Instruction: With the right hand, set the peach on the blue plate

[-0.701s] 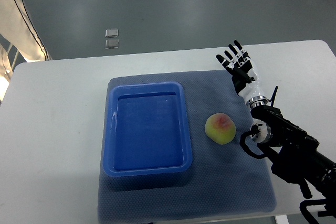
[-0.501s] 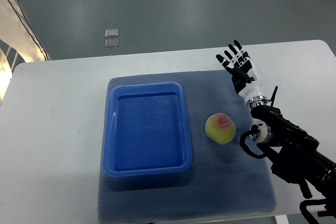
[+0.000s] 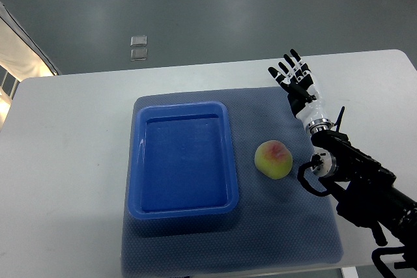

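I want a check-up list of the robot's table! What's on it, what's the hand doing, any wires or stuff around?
Surface: white table with a blue-grey mat laid on it.
Job's things: peach on the mat, right of the blue plate; plate holds nothing.
Clutter: nothing seen.
Hands: right hand open, fingers spread, beyond the peach, not touching it; left hand not in view.
Cables: black loop at the right arm's wrist.
Surroundings: grey floor with two small square plates.

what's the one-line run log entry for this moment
phase: pre-grasp | right hand: open, above the mat's far right, holding nothing | peach: on mat, right of blue plate | plate: empty
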`<action>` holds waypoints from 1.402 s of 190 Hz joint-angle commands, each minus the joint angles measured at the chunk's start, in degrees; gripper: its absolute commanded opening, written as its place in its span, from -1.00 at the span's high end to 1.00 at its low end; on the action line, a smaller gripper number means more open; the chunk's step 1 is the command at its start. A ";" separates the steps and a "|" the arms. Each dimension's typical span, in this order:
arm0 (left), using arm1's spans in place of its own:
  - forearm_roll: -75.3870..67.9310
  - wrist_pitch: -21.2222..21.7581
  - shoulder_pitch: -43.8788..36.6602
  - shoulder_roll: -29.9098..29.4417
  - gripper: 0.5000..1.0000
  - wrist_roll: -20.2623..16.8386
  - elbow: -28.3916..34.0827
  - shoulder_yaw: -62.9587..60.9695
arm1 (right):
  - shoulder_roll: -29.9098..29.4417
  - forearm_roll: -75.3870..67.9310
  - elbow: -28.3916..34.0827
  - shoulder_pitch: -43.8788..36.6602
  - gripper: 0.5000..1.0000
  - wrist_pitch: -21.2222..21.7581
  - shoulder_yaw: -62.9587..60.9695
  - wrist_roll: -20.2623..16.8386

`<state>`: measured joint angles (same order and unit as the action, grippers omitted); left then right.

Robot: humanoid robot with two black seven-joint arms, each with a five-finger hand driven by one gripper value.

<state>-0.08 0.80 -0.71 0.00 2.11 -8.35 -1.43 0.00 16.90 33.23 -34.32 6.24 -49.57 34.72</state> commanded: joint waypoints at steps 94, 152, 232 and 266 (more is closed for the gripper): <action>-0.01 -0.01 0.45 0.00 -1.00 0.00 0.00 -0.07 | 0.00 0.07 0.00 -0.23 -0.72 -0.26 0.08 0.00; -0.01 -0.01 -0.17 0.00 -1.00 0.00 0.00 -0.15 | 0.00 0.07 -0.09 -0.31 -0.72 -0.44 -0.01 0.00; -0.01 -0.01 -0.52 0.00 -1.00 -0.09 0.00 -0.15 | 0.00 0.07 -0.09 -0.23 -0.72 -0.35 0.08 0.00; -0.01 -0.01 -0.61 0.00 -1.00 0.00 0.00 -0.15 | 0.00 -0.02 0.17 -0.31 -0.72 -0.35 0.08 -0.18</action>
<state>-0.09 0.79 -1.26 0.00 2.09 -8.35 -1.59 0.00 16.96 33.17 -34.55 5.89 -49.47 34.68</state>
